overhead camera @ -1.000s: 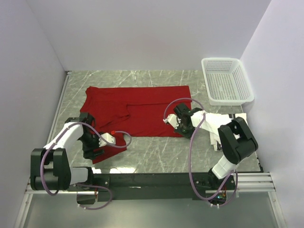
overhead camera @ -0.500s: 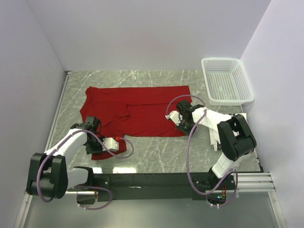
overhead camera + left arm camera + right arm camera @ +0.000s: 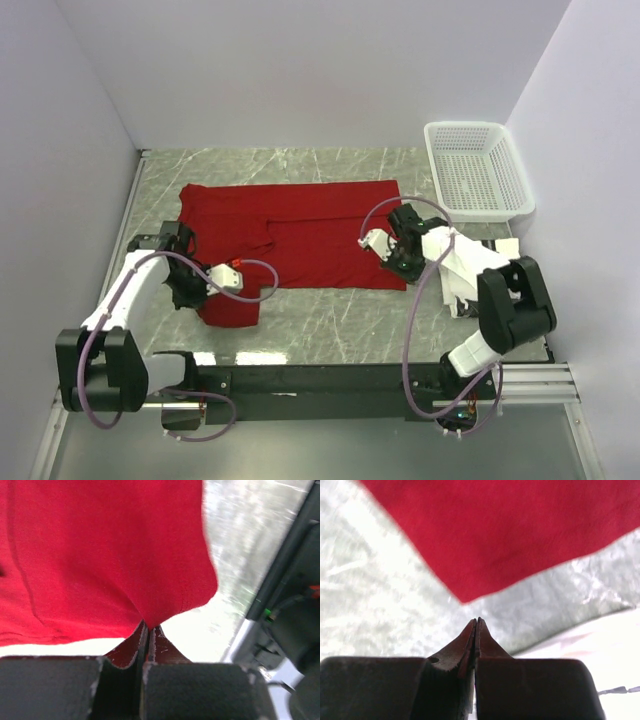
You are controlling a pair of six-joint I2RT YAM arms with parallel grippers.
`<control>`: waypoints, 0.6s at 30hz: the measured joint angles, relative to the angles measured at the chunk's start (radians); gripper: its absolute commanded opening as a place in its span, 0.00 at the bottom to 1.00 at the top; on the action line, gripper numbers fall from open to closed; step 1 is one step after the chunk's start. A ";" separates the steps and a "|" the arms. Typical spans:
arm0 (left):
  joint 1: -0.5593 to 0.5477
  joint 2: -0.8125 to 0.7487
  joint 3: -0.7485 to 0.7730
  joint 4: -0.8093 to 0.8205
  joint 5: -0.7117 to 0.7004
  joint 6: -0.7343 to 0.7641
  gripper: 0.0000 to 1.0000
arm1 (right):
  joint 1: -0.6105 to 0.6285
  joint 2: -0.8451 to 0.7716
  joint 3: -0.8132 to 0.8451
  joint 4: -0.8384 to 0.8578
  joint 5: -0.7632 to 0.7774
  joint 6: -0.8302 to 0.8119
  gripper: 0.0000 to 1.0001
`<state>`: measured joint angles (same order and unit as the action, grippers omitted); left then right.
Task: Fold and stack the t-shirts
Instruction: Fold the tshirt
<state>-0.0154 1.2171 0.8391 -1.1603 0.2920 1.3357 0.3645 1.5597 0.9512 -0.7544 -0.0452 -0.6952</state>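
Observation:
The red t-shirt [image 3: 290,232] lies spread across the marble table [image 3: 330,315]. Its lower-left flap [image 3: 228,308] is bunched near the front. My left gripper [image 3: 193,293] is shut on a pinched fold of that red fabric [image 3: 155,607], which meets the fingertips of my left gripper [image 3: 150,626]. My right gripper [image 3: 398,265] is shut and holds nothing. Its tips [image 3: 477,620] sit just short of the shirt's lower-right corner [image 3: 465,597], apart from it. The white folded t-shirt [image 3: 507,247] lies under the right arm, mostly hidden.
A white mesh basket [image 3: 478,170] stands at the back right corner. White walls close in the back and both sides. The black rail [image 3: 320,380] with the arm bases runs along the near edge.
The left gripper has shut on the red shirt's lower-left part and moved up, raising the flap. The right gripper shifted slightly right, still shut.

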 measured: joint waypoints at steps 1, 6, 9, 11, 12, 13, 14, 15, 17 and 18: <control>0.003 -0.011 0.007 -0.024 0.000 0.006 0.00 | -0.005 -0.021 -0.003 -0.011 -0.004 -0.011 0.00; 0.059 0.005 0.117 -0.121 0.002 0.010 0.00 | -0.041 -0.055 0.026 -0.092 -0.034 -0.059 0.00; 0.089 0.095 0.260 -0.140 0.018 0.004 0.00 | -0.079 -0.038 0.093 -0.129 -0.036 -0.083 0.00; 0.100 0.172 0.353 -0.140 0.034 -0.008 0.00 | -0.098 -0.014 0.154 -0.147 -0.037 -0.099 0.00; 0.104 0.218 0.404 -0.146 0.043 -0.016 0.00 | -0.105 0.000 0.185 -0.152 -0.039 -0.107 0.00; 0.108 0.262 0.452 -0.143 0.052 -0.023 0.00 | -0.113 0.018 0.217 -0.157 -0.042 -0.113 0.00; 0.109 0.301 0.494 -0.142 0.058 -0.031 0.00 | -0.119 0.035 0.246 -0.163 -0.044 -0.119 0.00; 0.112 0.341 0.538 -0.141 0.066 -0.040 0.00 | -0.126 0.054 0.276 -0.166 -0.046 -0.125 0.00; 0.114 0.406 0.604 -0.138 0.077 -0.048 0.00 | -0.135 0.092 0.328 -0.179 -0.050 -0.135 0.00; 0.115 0.435 0.636 -0.144 0.081 -0.053 0.00 | -0.139 0.110 0.352 -0.186 -0.052 -0.138 0.05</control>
<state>0.0994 1.6520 1.4746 -1.3045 0.3733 1.2831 0.2256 1.6695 1.3037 -0.9405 -0.0971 -0.8330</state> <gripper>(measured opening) 0.021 0.006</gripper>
